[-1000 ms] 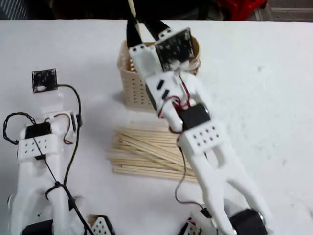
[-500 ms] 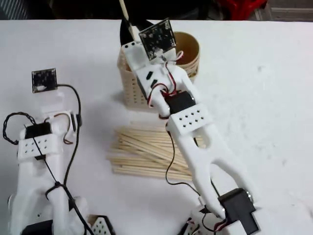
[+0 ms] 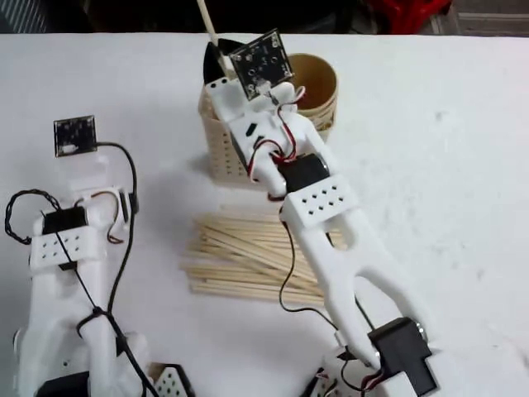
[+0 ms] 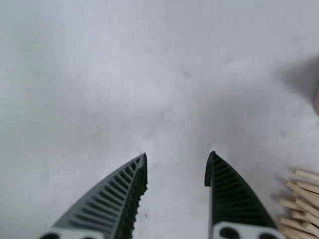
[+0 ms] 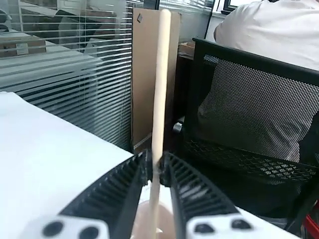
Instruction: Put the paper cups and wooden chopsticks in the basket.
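Your right gripper is clamped on a single wooden chopstick, which stands almost upright between the fingertips. In the high view, the right arm stretches to the upper centre of the frame, above the woven basket. The stick's free end pokes up past the far edge of the white table. A paper cup appears to stand in the right part of the basket, just beside the wrist. The remaining chopsticks lie in a loose pile at centre frame, in front of the basket. Your left gripper hangs spread and empty over bare table, near the pile's left end.

The main risk looks like the release. Only the tips pinch the stick, so it may pivot. If its lower end is outside the basket rim or resting on the cup when you let go, the tall stick could topple off the far edge. Lowering the wrist carelessly could also knock the cup or shove the light basket.
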`<state>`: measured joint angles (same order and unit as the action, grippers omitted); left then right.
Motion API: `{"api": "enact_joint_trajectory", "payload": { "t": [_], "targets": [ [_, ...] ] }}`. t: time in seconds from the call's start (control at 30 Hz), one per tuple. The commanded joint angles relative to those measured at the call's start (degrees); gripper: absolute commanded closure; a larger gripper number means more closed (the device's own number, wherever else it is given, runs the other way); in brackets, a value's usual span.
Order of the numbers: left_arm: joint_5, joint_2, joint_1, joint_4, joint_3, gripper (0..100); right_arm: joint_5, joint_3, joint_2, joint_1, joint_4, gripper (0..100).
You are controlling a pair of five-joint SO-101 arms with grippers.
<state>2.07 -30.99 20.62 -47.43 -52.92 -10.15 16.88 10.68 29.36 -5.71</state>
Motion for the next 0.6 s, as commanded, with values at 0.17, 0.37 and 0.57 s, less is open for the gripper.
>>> {"api": "enact_joint_trajectory", "payload": {
  "t": [0.17, 0.37, 0.57],
  "targets": [
    [-0.7, 0.0, 0.7, 1.1, 0.4, 80, 0.6, -1.6, 0.7, 0.0, -2.9, 80.8],
    [-0.7, 0.0, 0.8, 1.1, 0.4, 80, 0.6, -1.5, 7.2, 0.0, -17.7, 89.6],
    [-0.7, 0.0, 0.8, 1.1, 0.4, 80, 0.0, -1.5, 23.8, -1.2, -49.2, 93.0]
  ]
}}
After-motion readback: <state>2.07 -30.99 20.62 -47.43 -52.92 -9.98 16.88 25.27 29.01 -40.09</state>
